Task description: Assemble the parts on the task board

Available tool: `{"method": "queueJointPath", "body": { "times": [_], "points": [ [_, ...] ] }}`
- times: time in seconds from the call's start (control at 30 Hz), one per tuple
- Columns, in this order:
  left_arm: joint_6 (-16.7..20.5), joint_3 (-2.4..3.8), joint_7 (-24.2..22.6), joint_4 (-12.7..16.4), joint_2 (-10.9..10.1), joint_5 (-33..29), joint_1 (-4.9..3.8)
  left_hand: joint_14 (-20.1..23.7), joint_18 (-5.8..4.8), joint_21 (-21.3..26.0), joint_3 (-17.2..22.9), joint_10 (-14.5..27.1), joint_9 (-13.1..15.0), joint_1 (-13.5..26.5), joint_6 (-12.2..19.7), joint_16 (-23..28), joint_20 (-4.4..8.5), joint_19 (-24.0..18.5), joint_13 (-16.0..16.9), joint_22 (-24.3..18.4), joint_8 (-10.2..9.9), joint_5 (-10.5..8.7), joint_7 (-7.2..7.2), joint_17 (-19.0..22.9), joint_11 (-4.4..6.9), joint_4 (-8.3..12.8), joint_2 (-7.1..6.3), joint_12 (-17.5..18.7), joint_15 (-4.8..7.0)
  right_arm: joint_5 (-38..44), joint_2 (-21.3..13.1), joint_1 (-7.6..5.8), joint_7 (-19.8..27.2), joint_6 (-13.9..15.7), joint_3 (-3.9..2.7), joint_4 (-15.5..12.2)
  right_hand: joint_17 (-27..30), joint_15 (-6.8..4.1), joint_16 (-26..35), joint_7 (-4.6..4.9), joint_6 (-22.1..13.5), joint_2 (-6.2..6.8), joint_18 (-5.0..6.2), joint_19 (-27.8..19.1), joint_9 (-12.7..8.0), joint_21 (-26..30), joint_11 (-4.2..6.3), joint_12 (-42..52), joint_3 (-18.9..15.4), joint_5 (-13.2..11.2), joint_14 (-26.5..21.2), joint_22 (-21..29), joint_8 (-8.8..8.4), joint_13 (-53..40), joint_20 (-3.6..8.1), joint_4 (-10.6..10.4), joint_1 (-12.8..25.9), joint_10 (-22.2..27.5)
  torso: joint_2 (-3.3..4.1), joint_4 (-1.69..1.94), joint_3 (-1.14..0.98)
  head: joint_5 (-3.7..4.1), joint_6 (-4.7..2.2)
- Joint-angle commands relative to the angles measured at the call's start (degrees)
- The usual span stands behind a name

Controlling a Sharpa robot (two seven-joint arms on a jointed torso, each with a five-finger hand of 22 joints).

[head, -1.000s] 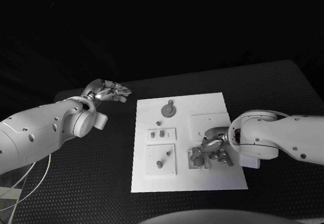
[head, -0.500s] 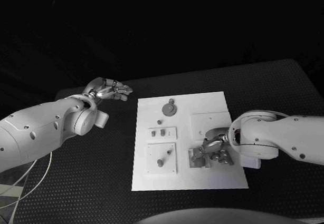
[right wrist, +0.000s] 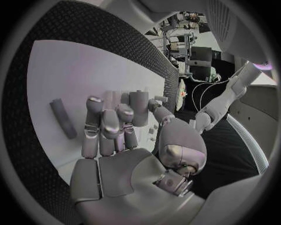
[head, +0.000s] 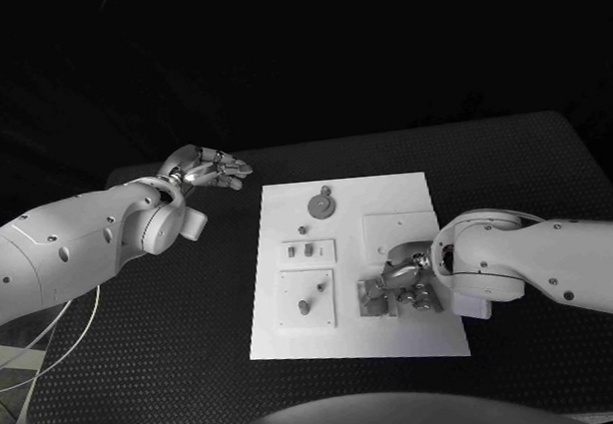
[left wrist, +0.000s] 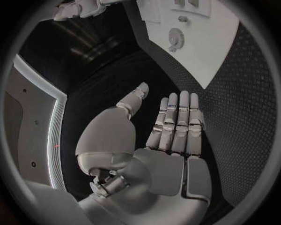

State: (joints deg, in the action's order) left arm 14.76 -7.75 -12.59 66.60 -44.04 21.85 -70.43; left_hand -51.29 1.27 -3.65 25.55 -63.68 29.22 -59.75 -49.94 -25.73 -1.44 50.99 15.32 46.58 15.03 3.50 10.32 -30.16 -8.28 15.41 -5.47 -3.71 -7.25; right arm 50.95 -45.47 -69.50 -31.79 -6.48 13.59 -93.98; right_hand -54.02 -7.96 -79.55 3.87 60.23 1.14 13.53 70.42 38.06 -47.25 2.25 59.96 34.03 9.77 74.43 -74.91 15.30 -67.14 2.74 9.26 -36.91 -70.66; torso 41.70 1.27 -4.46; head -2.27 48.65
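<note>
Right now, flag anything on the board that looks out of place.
Nothing stands out. The task board lies flat on the table, grey parts sit in its recesses, the right hand works over one corner, and the left hand hovers off the board.

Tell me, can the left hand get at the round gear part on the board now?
Probably yes: the left hand is open beside the board, and nothing lies between it and the gear.

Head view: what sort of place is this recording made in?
Probably a robotics lab test bench. A black table carries a white task board with small parts, and the right wrist view shows racks of equipment and cables behind it.
</note>
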Motion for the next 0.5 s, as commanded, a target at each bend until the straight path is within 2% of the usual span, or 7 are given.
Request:
{"method": "queueJointPath", "body": {
  "times": [0.03, 0.2, 0.37, 0.5],
  "points": [
    [-0.61, 0.02, -0.31, 0.14, 0.01, -0.24, -0.04, -0.41, 0.56, -0.37, 0.05, 0.17, -0.06, 0.43, 0.47, 0.38, -0.17, 0.24, -0.07, -0.08, 0.36, -0.25, 0.05, -0.06, 0.08, -0.32, -0.15, -0.25, -0.06, 0.18, 0.21, 0.41, 0.00, 0.08, 0.24, 0.28, 0.10, -0.32, -0.16, 0.33, 0.09, 0.89, 1.47, 0.31, -0.06, -0.04, -0.03, 0.38, 0.65, 0.16, -0.13, -1.03, -0.25, 0.09, 0.09, -0.52, 0.71, 0.00, 0.00, -0.02, 0.00, -0.11, 0.14],
    [-0.61, 0.02, -0.30, 0.13, -0.01, -0.24, -0.04, -0.41, 0.56, -0.37, 0.05, 0.18, -0.07, 0.44, 0.48, 0.41, -0.17, 0.23, -0.08, -0.08, 0.36, -0.25, 0.05, -0.09, 0.08, -0.34, -0.15, -0.25, -0.07, 0.25, 0.29, 0.44, 0.01, -0.11, 0.24, 0.39, 0.25, -0.29, -0.09, 0.38, -0.09, 2.53, 1.47, 0.34, -0.07, 0.08, -0.08, 0.40, 1.23, 0.17, -0.19, -0.99, -0.44, 0.21, 0.18, -1.53, 1.31, 0.18, -0.01, -0.06, -0.01, -0.19, 0.21],
    [-0.61, 0.02, -0.30, 0.20, -0.01, -0.24, -0.04, -0.41, 0.56, -0.37, 0.05, 0.19, -0.08, 0.45, 0.50, 0.43, -0.18, 0.23, -0.09, -0.09, 0.36, -0.25, 0.05, -0.11, 0.07, -0.35, -0.17, -0.25, -0.07, 0.39, 0.33, 0.47, 0.02, 0.38, 0.24, 0.43, 0.37, -0.25, -0.05, 0.43, -0.25, 4.33, 1.47, 0.38, -0.04, 0.15, -0.12, 0.45, 1.71, 0.14, -0.20, -1.00, -0.57, 0.29, 0.28, -1.62, 1.03, 0.32, 0.00, -0.04, -0.01, -0.19, 0.28],
    [-0.56, 0.02, -0.25, 0.26, -0.09, -0.24, -0.04, -0.41, 0.56, -0.37, 0.05, 0.20, -0.09, 0.46, 0.51, 0.45, -0.18, 0.23, -0.10, -0.10, 0.36, -0.25, 0.06, -0.13, 0.07, -0.35, -0.18, -0.24, -0.07, 0.45, 0.30, 0.50, 0.03, 0.87, 0.25, 0.44, 0.46, -0.18, 0.01, 0.53, -0.58, 5.29, 1.47, 0.43, -0.08, 0.24, -0.21, 0.45, 2.02, 0.13, -0.22, -0.96, -0.79, 0.37, 0.31, -2.25, 1.18, 0.44, 0.02, -0.02, -0.01, -0.23, 0.32]
  ]
}}
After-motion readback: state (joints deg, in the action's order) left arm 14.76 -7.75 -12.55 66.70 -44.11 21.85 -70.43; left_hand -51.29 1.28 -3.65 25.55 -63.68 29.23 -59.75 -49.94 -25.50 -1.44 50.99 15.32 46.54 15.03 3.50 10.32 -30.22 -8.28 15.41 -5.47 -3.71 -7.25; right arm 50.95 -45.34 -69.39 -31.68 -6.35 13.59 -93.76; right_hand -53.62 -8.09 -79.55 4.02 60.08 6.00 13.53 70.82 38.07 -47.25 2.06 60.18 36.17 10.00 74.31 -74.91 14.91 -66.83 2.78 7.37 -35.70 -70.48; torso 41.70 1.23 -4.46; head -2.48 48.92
